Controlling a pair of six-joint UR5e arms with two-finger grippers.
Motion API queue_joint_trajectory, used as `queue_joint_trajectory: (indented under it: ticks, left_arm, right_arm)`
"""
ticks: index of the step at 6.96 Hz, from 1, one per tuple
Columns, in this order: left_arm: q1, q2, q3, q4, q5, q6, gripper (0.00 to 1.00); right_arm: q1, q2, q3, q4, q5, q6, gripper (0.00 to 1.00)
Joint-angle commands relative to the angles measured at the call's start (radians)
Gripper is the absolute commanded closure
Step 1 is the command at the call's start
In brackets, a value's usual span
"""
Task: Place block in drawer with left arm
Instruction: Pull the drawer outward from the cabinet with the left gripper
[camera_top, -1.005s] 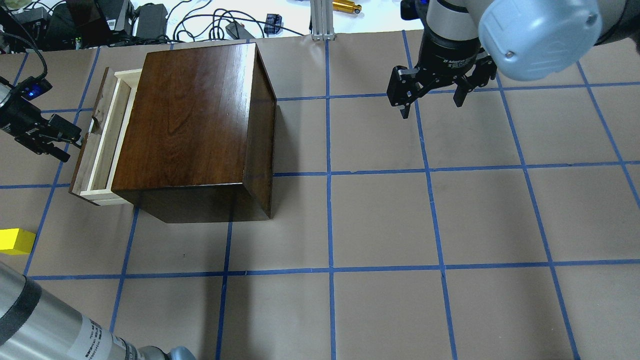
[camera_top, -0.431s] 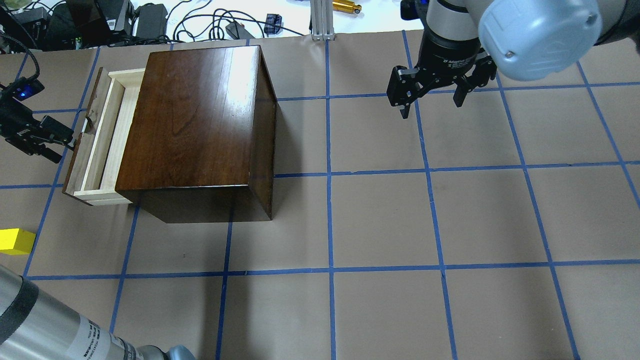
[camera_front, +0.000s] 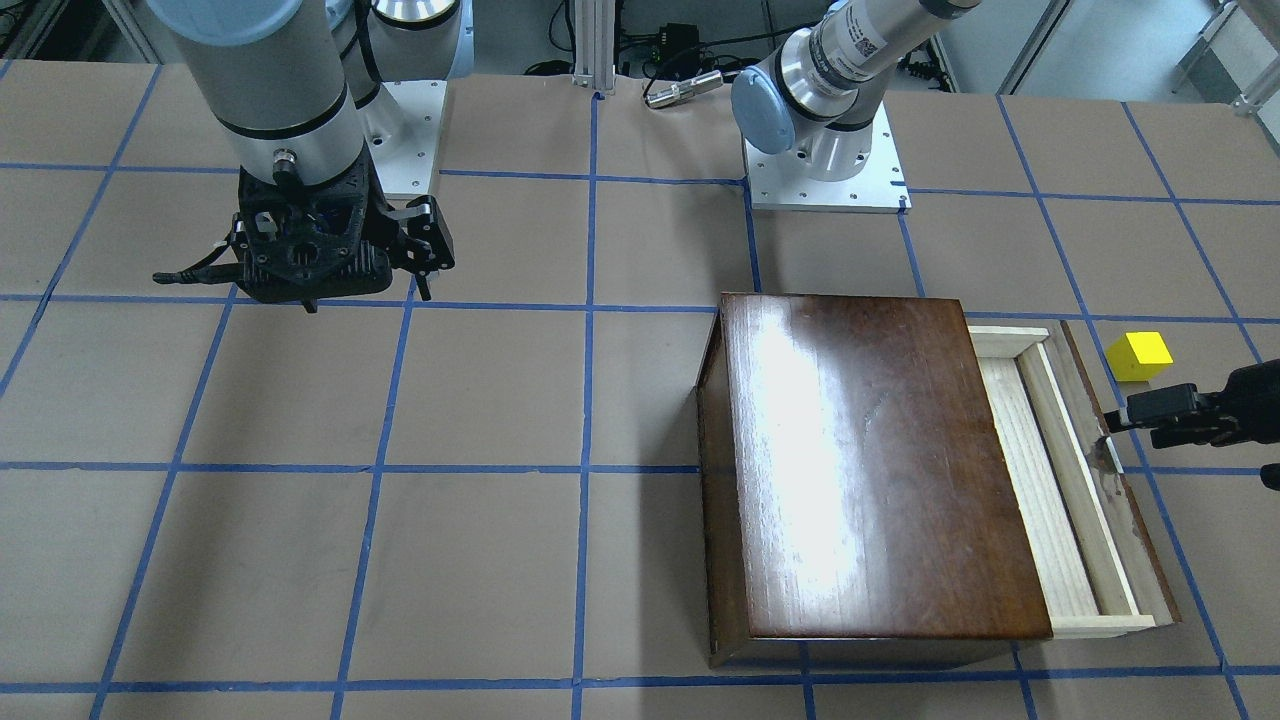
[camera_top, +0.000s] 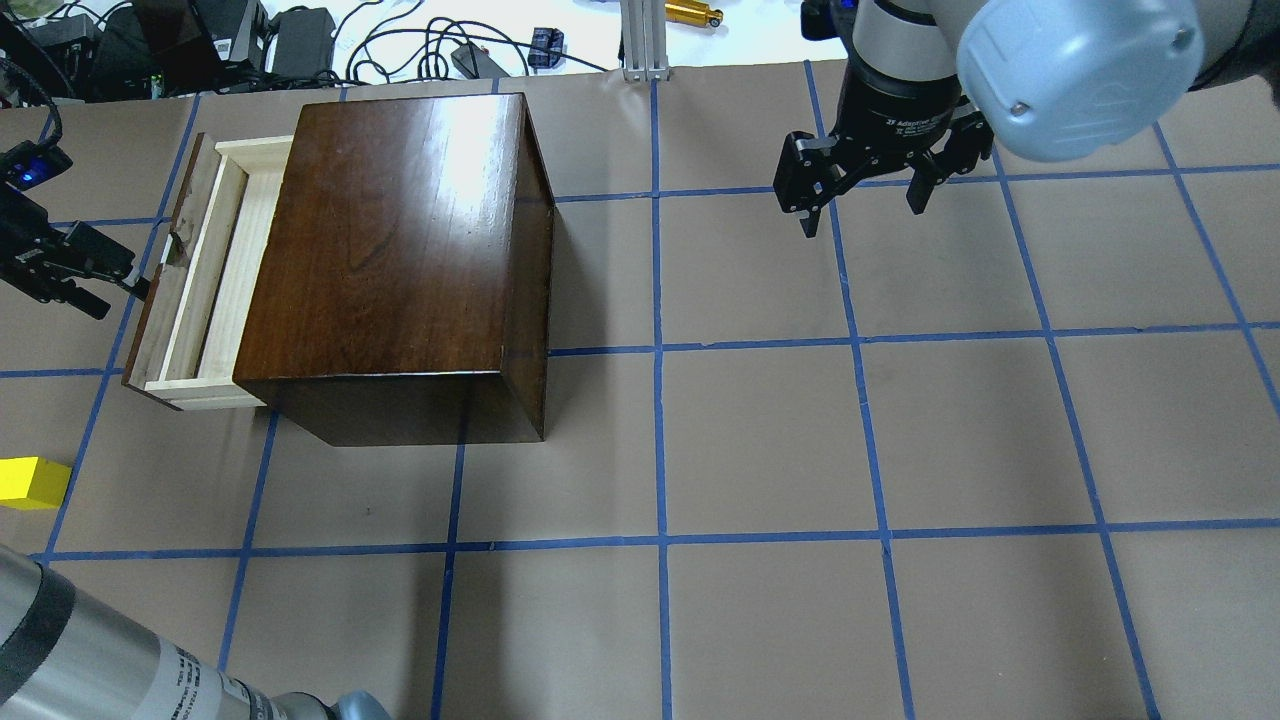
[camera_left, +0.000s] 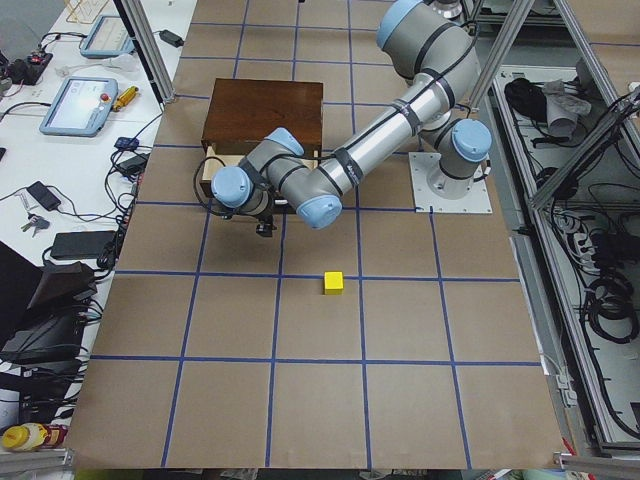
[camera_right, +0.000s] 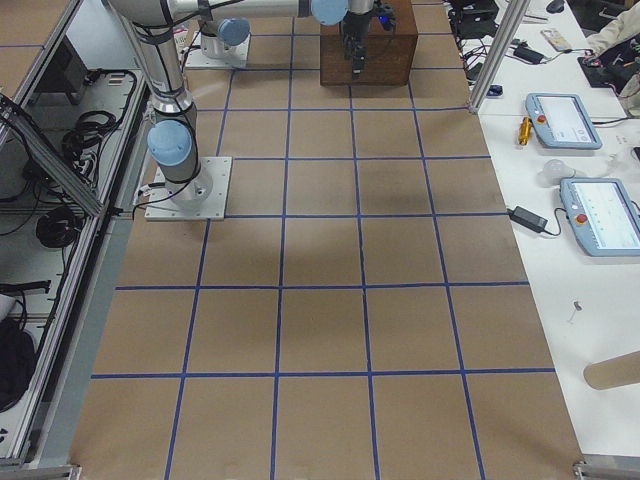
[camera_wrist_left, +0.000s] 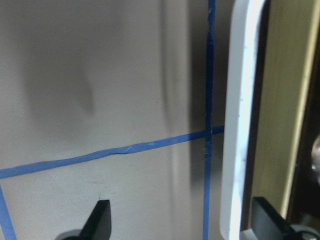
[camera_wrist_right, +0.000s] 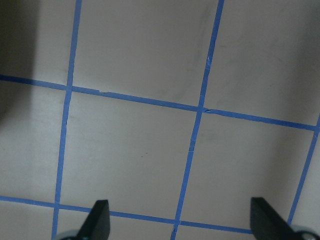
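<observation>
The yellow block (camera_top: 30, 482) lies on the table at the left edge, in front of the drawer; it also shows in the front view (camera_front: 1140, 355) and the left view (camera_left: 333, 282). The drawer (camera_top: 215, 270) (camera_front: 1030, 470) is partly pulled out of the dark brown box (camera_top: 400, 240) and holds nothing I can see. My left gripper (camera_top: 120, 280) (camera_front: 1135, 425) is open at the drawer's front panel, by its knob. In the left wrist view (camera_wrist_left: 182, 220) the panel's edge runs between its fingers. My right gripper (camera_top: 860, 215) (camera_wrist_right: 180, 220) is open, empty, hovering far right.
Cables and electronics (camera_top: 300, 40) crowd the far table edge behind the box, beside an aluminium post (camera_top: 640, 40). My left arm's forearm (camera_top: 80, 660) crosses the near left corner. Blue tape lines grid the brown table cover (camera_top: 760, 440).
The drawer has slid further out of the box, to the left in the overhead view. My left gripper moved left with it. The box turned slightly. The right arm has not moved.
</observation>
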Motion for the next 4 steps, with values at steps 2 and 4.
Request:
queue_joint_trajectory:
  ticks: [2, 4]
  left_arm:
    - [-0.005, 0.099, 0.001, -0.076, 0.006, -0.003, 0.0]
    - [0.002, 0.157, -0.015, -0.101, 0.062, -0.003, 0.0]
  right_arm:
    - [0.0, 0.0, 0.0, 0.0, 0.0, 0.001, 0.0]
    - [0.0, 0.0, 0.0, 0.0, 0.0, 0.001, 0.0]
